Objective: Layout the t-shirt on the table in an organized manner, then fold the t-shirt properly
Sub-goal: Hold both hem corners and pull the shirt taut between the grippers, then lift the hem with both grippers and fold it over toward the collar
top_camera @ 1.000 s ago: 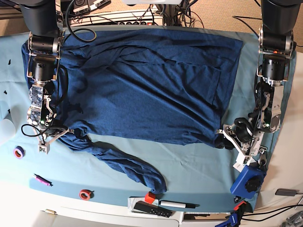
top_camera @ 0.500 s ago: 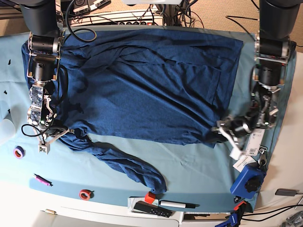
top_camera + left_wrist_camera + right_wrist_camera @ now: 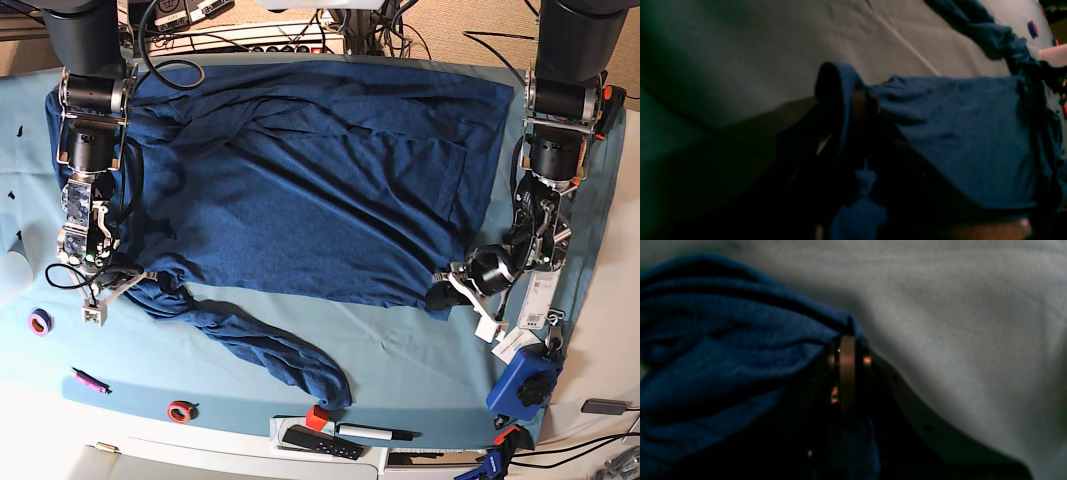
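The t-shirt [image 3: 320, 180] lies spread across the table [image 3: 420, 350], long axis left to right, one sleeve trailing toward the lower middle. The left gripper [image 3: 447, 290] pinches its lower right corner, having slid inward since a second ago. The right gripper [image 3: 128, 280], apparently, clamps cloth at lower left.
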`<state>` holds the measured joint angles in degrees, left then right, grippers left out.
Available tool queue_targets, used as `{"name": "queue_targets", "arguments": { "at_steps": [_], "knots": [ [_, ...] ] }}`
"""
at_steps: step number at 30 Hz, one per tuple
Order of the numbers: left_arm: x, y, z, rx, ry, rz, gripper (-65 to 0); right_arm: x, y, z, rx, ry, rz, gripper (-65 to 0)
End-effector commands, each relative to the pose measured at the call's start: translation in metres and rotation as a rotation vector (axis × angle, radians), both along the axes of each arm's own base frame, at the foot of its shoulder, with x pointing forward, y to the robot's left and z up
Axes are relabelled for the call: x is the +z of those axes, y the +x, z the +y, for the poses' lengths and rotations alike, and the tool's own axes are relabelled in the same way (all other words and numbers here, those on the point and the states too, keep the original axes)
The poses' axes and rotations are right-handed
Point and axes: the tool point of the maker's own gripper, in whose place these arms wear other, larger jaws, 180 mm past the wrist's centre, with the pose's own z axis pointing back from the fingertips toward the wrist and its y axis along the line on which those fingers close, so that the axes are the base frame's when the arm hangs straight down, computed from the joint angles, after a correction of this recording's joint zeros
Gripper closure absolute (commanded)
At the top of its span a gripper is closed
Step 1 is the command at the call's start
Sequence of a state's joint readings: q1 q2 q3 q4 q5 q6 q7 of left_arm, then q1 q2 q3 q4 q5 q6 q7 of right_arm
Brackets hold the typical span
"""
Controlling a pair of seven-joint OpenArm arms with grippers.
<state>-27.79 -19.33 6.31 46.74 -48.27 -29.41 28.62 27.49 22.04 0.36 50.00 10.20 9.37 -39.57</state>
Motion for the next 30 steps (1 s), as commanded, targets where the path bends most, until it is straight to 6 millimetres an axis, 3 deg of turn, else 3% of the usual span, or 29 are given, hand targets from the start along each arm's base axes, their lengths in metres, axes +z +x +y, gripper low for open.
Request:
{"name": "queue_targets", "arguments": {
  "at_steps": [1,8,15,21,27,30],
  "knots": [
    [0.024,0.015,0.003,0.005,-0.022,-0.07,0.0,0.011,0.006,-0.002,0.019,-0.008,-0.01,0.0],
    [0.047,0.003,-0.014,-0.122,-0.125,-0.135,0.0,0.014,0.007,0.005,0.072,-0.014,-0.004,0.0],
    [0.068,0.005,0.006,-0.071,-0.249,-0.109,0.0,0.066,0.007,0.022,0.164,-0.08,-0.104,0.0],
    [0.074,-0.008,0.026,-0.109,-0.297,-0.041,0.0,0.1,-0.018,0.02,0.159,-0.132,-0.193,0.0],
    [0.081,-0.029,0.041,-0.186,-0.333,0.032,0.0,0.088,-0.056,-0.008,0.105,-0.123,-0.159,0.0],
    [0.066,-0.048,0.047,-0.247,-0.268,0.118,0.0,0.076,-0.075,-0.017,0.074,-0.07,-0.132,0.0]
  ]
}}
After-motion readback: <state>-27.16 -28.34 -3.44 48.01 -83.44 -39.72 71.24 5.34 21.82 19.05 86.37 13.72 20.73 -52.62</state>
